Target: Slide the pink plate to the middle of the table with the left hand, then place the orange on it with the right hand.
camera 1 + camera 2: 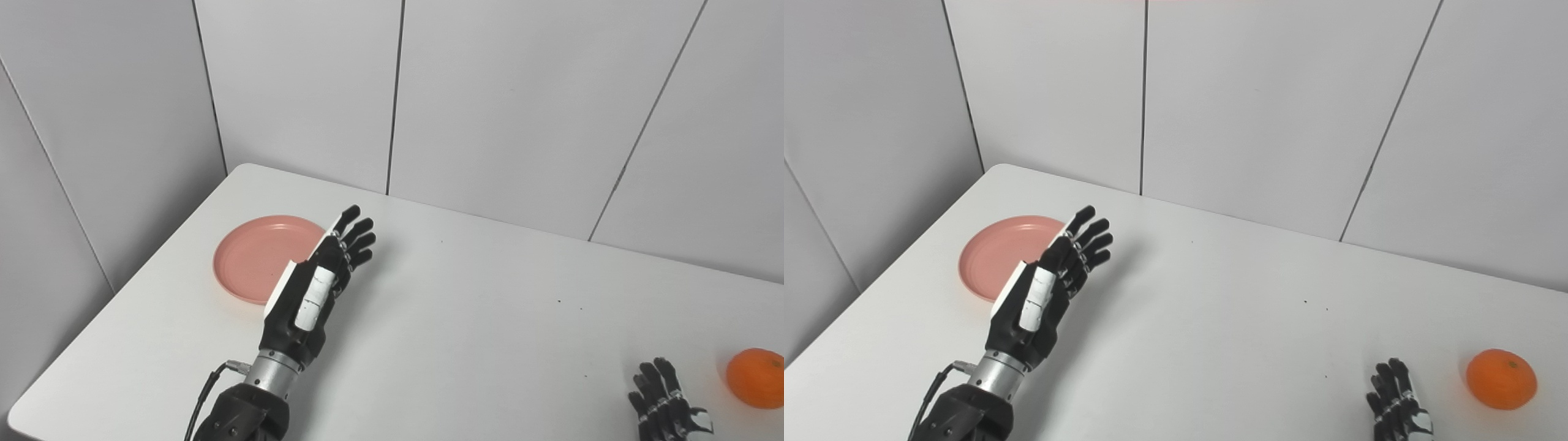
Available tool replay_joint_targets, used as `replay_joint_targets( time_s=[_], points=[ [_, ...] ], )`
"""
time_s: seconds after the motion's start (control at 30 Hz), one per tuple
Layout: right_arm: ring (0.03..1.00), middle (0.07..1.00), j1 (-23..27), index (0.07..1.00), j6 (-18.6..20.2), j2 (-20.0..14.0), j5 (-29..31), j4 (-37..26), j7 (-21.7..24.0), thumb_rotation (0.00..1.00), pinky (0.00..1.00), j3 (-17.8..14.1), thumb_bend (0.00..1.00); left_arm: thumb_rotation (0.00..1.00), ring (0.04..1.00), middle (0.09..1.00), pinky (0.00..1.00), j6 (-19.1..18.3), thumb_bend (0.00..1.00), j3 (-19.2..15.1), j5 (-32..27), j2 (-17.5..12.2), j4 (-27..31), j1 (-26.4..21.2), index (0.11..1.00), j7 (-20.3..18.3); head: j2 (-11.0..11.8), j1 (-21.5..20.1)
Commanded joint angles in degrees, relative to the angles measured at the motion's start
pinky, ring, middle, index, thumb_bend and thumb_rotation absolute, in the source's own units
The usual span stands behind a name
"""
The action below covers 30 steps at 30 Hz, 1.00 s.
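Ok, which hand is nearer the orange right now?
Right. The right hand rests on the table just left of the orange, not touching it. The left hand is far across the table, open beside the pink plate.

Smooth matt pink plate (260,260), plastic by its look; dimpled orange (757,378); matt white desk (465,318); glossy black fingers (358,236), bare metal wrist.

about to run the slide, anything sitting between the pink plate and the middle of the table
Nothing visible does. The bare white table runs clear from the pink plate to its middle; only the left hand is there, fingers apart beside the plate's right edge.
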<state>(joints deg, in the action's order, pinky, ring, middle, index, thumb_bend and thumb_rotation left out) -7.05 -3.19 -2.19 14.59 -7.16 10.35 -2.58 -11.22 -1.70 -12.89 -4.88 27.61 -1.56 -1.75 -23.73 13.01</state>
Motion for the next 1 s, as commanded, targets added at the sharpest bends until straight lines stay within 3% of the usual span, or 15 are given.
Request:
replay_joint_targets(
  time_s=[0.0, 0.2, 0.33, 0.47, 0.6, 0.73, 0.97],
  points=[
    [0.979, 0.953, -4.0, 0.955, -1.34, 1.95, 0.96, 5.56, 0.43, 1.0, 1.0, 0.87, 0.84, 0.89, 0.944, 0.955, 0.97, -0.93, 0.98, -1.56, -1.63, -1.22, 1.18, -2.02, 0.965, -0.21, -0.06, -0.03],
    [0.983, 0.954, -3.97, 0.954, -1.59, 1.95, 1.04, 5.81, 0.65, 1.0, 1.0, 0.76, 0.84, 0.88, 0.921, 0.94, 0.93, -2.4, 0.99, -5.32, -6.46, -3.91, 0.11, -6.41, 0.931, -1.13, 0.27, 0.52],
    [0.988, 0.957, -3.96, 0.957, -1.78, 1.77, 1.11, 6.04, 0.98, 1.0, 1.0, 0.72, 0.83, 0.88, 0.9, 0.932, 0.88, -5.34, 1.0, -7.07, -8.73, -5.46, 0.89, -9.49, 0.925, -0.38, 0.26, 0.66],
    [0.991, 0.96, -3.97, 0.96, -1.85, 1.55, 0.85, 6.16, 1.04, 1.0, 1.0, 0.77, 0.83, 0.89, 0.923, 0.941, 0.89, -7.71, 1.0, -9.82, -10.69, -8.68, 0.7, -13.04, 0.936, -0.14, 0.25, 0.81],
    [0.99, 0.958, -4.01, 0.962, -1.77, 1.51, 0.88, 6.18, 0.93, 1.0, 1.0, 0.71, 0.84, 0.89, 0.911, 0.924, 0.86, -7.51, 0.99, -12.31, -11.38, -11.16, -0.96, -15.0, 0.928, -0.61, 0.14, 0.9],
    [0.993, 0.96, -4.0, 0.964, -1.54, 1.27, 0.82, 6.19, 1.0, 1.0, 1.0, 0.71, 0.84, 0.86, 0.904, 0.929, 0.89, -5.66, 1.0, -15.64, -13.3, -15.7, -6.73, -17.53, 0.945, -3.12, 0.01, 1.21],
    [0.999, 0.962, -3.83, 0.972, -1.75, 0.96, 0.74, 6.42, 1.18, 1.0, 1.0, 0.76, 0.82, 0.84, 0.882, 0.907, 0.87, -4.14, 1.0, -18.28, -13.83, -18.93, -14.56, -20.58, 0.894, -4.82, -0.19, 1.8]
  ],
)
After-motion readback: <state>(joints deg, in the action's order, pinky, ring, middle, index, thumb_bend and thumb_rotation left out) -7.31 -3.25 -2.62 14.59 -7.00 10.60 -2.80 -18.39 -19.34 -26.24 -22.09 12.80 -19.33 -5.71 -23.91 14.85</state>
